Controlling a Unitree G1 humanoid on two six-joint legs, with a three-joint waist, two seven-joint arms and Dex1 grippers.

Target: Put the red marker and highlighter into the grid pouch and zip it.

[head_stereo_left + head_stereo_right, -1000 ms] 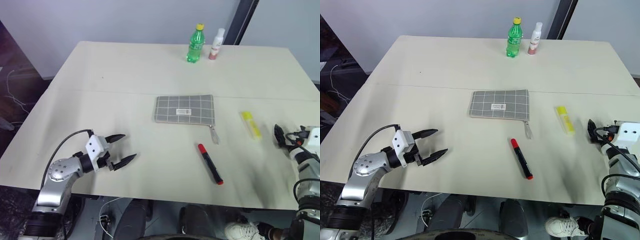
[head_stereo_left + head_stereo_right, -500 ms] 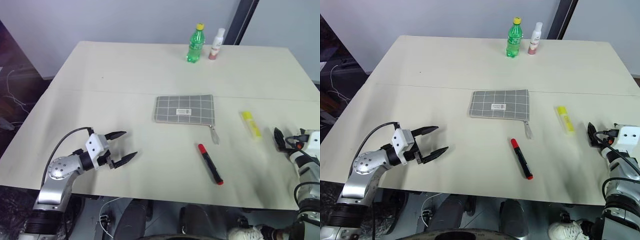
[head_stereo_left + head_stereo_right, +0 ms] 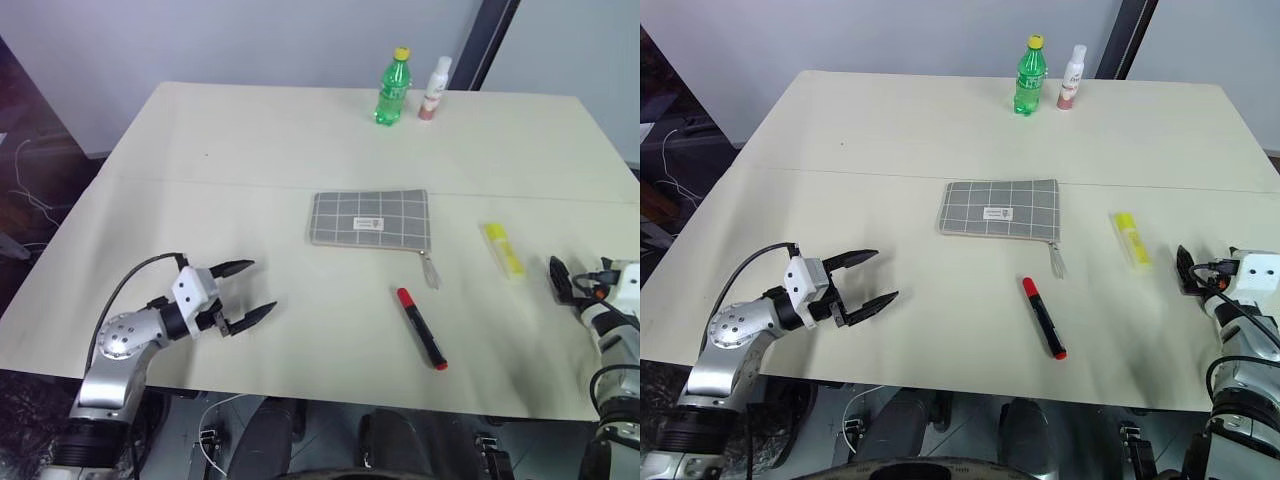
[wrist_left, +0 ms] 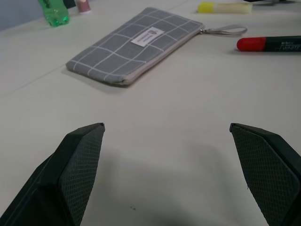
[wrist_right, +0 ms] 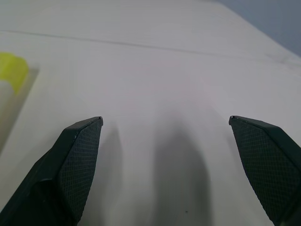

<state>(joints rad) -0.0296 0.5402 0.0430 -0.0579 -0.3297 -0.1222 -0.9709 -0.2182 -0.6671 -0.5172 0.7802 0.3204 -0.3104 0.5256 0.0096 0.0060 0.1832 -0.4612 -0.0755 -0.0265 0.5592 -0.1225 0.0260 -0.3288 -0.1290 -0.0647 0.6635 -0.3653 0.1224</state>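
Left gripper (image 3: 248,290) of two black fingers: near front-left table edge, jaws spread wide, holding nothing, aimed across the table toward the pouch.

Flat grey fabric grid pouch (image 3: 369,218) with thin white lines and a small white label: mid-table, lying flat, zipper along its front long side, pull tab (image 3: 428,271) trailing toward the front edge. Looks zipped shut; not certain. Judged soft and limp, likely to slide or fold if pushed; best pinned at one end while the tab is pulled.

Slim red marker (image 3: 421,328), black barrel with red cap and red tail: front of the pouch and slightly right, just beside the tab but apart from it, lying at a slant. Judged light, stiff, round, prone to rolling; pinch across mid-barrel.

Short chunky yellow highlighter (image 3: 503,250): right of the pouch, near right gripper (image 3: 1185,270), not touching it. Judged light and rigid, smooth plastic, possibly slippery; grasp across the body's width.

Right gripper: at right table edge, black fingers wide apart in its wrist view, empty.

Green plastic bottle (image 3: 392,88) with yellow cap and small white-and-pink bottle (image 3: 433,88): far edge, well apart from the work.

Pale table (image 3: 230,160): broad bare surface left and behind the pouch; marker fairly near the front edge, so sweep toward the middle.
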